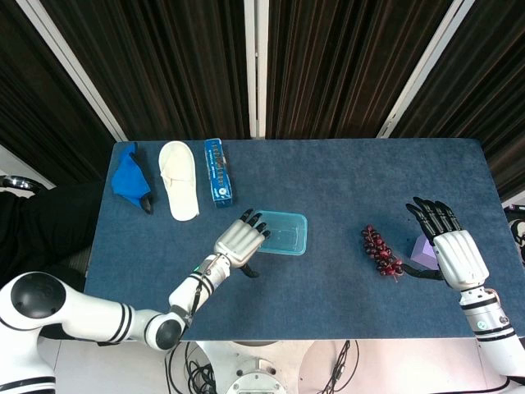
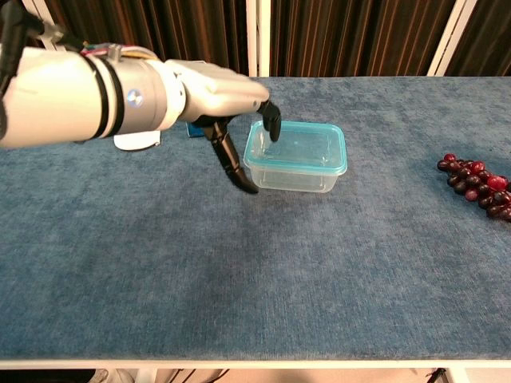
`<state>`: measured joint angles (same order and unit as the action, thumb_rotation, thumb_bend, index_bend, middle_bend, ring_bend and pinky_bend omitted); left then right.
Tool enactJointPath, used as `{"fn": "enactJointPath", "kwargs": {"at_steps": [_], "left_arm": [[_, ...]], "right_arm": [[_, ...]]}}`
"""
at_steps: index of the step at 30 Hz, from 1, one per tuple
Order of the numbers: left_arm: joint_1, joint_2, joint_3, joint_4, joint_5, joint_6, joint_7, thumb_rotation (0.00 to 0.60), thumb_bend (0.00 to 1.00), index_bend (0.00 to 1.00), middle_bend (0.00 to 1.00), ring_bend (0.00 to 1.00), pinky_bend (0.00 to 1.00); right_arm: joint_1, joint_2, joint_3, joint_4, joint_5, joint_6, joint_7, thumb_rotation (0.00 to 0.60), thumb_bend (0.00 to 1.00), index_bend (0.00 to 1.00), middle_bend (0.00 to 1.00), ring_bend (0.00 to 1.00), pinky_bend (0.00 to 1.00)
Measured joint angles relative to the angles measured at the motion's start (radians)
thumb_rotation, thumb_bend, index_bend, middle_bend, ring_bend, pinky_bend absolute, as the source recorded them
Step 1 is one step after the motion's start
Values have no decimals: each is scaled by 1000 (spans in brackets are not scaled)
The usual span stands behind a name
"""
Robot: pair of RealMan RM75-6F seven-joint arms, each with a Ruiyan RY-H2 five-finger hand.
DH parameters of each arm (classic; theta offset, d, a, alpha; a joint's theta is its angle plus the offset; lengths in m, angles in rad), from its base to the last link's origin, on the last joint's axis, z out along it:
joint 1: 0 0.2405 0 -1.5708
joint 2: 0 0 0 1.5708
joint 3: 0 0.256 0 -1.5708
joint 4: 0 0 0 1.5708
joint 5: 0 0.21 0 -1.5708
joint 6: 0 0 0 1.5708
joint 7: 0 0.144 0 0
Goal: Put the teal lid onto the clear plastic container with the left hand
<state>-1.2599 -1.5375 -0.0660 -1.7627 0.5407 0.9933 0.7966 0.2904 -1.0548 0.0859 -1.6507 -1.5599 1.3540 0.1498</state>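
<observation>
**Lid Seated, Left Hand Hovers at the Container's Edge**

The teal plastic lid [image 2: 296,148] sat on the clear rectangular plastic container [image 2: 291,178] near the centre of the blue-covered table [image 2: 239,263]. The robot's left hand [image 2: 227,100] hung at the box's nine o'clock side, fingers spread and holding nothing. The right hand [image 1: 454,250], also open and empty, rested at three o'clock beside a bunch of dark red grapes [image 1: 381,253]. Finishing well likely meant pressing down evenly on the rim without nudging the light box sideways.
</observation>
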Motion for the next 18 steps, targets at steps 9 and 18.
{"fn": "enactJointPath", "kwargs": {"at_steps": [9,18], "left_arm": [[21,-27,30,7,33,14,12,400,0,322,177,0,2],[32,-58,34,32,39,14,23,403,0,329,179,0,2]], "right_arm": [[2,0,1,-18,1,-3,-24,600,0,0,0,0,0],[-1,2,0,-34,4,-3,-41,600,0,0,0,0,0]]}}
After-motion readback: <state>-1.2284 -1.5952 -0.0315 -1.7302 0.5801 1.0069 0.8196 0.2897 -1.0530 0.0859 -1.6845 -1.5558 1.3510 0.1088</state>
